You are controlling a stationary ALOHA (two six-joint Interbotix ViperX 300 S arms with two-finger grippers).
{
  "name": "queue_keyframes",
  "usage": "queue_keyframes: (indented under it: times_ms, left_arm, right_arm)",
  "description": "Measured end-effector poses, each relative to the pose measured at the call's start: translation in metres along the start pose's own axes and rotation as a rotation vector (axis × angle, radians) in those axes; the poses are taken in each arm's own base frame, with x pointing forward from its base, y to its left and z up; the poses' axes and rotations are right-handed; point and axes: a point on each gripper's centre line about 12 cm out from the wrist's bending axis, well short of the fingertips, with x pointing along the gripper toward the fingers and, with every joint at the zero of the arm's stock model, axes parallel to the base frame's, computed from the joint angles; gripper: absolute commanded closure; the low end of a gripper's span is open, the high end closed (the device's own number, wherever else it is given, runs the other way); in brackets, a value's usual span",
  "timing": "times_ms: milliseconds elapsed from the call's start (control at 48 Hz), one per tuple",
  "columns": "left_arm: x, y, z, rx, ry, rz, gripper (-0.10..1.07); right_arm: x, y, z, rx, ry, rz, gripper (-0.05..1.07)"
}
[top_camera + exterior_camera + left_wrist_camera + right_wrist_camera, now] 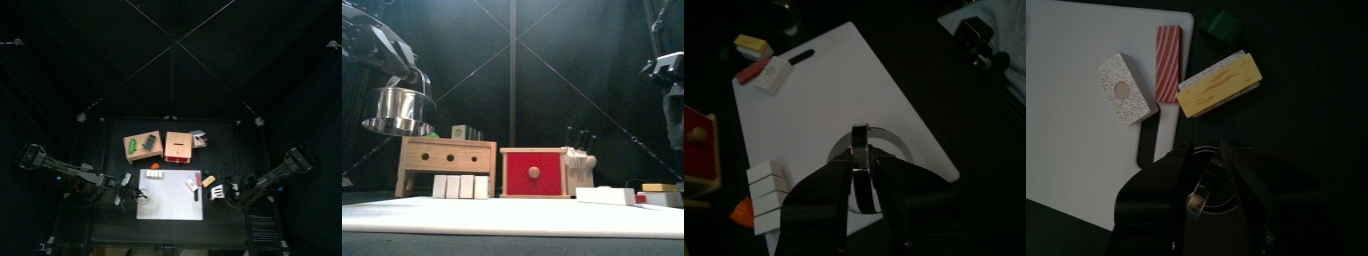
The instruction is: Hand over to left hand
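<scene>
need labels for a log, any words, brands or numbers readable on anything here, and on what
None: no words, brands or numbers can be read in any view.
The metal pot held by the left gripper, the red box, the wooden box and the white board show plain surfaces.
The toy blocks show only stripes and colour, no text.

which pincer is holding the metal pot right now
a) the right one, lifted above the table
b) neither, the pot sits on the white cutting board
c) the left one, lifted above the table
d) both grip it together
c: the front view shows the metal pot hanging in the air under the left arm, clear of the white cutting board, and the left wrist view shows the left pincer closed on the pot's rim; the right pincer carries no pot.
</scene>
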Motion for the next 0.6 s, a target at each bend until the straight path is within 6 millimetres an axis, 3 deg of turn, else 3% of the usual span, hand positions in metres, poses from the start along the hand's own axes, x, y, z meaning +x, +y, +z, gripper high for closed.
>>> queue_keyframes:
  times_ms: [146,354,604]
  left_arm:
    - [0.016,0.013,0.015,-0.047,-0.059,0.05,0.36]
    - [0.049,0.019,0.021,-0.068,-0.108,0.086,0.36]
    - [0.082,0.05,0.035,-0.12,-0.194,0.194,0.36]
  right_arm:
    - [-0.011,0.033,0.012,-0.18,-0.096,0.188,0.32]
    - [-0.026,0.072,0.028,-0.473,-0.256,0.358,0.32]
    - [-0.019,0.107,0.018,-0.76,-0.342,0.455,0.32]
